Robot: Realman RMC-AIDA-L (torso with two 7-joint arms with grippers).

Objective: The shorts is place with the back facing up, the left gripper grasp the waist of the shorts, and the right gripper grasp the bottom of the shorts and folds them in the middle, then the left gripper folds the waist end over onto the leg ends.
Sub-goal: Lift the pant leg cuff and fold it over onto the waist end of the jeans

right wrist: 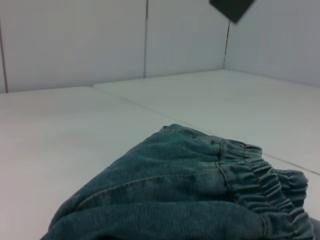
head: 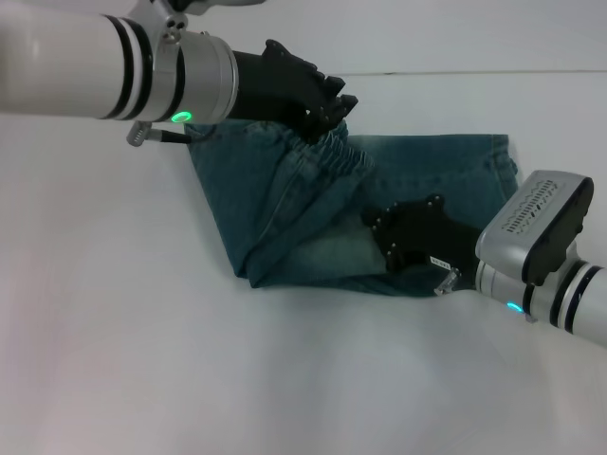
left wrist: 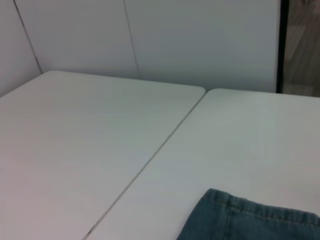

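Blue denim shorts [head: 446, 175] lie partly folded on the white table [head: 142, 332]. My left gripper [head: 332, 116] is above their far edge, starting to open over the gathered elastic waist [head: 334, 152], which is drawn over the rest of the fabric. My right gripper [head: 377, 227] rests low on the near part of the shorts, towards the leg ends. The left wrist view catches only a hemmed denim corner [left wrist: 250, 220]. In the right wrist view the shorts [right wrist: 165, 195] and their ruffled waist [right wrist: 270, 185] fill the lower half.
A seam [left wrist: 150, 162] runs between the two white tabletops. White wall panels stand behind the table. A dark shape [right wrist: 231, 7] hangs at the upper edge of the right wrist view.
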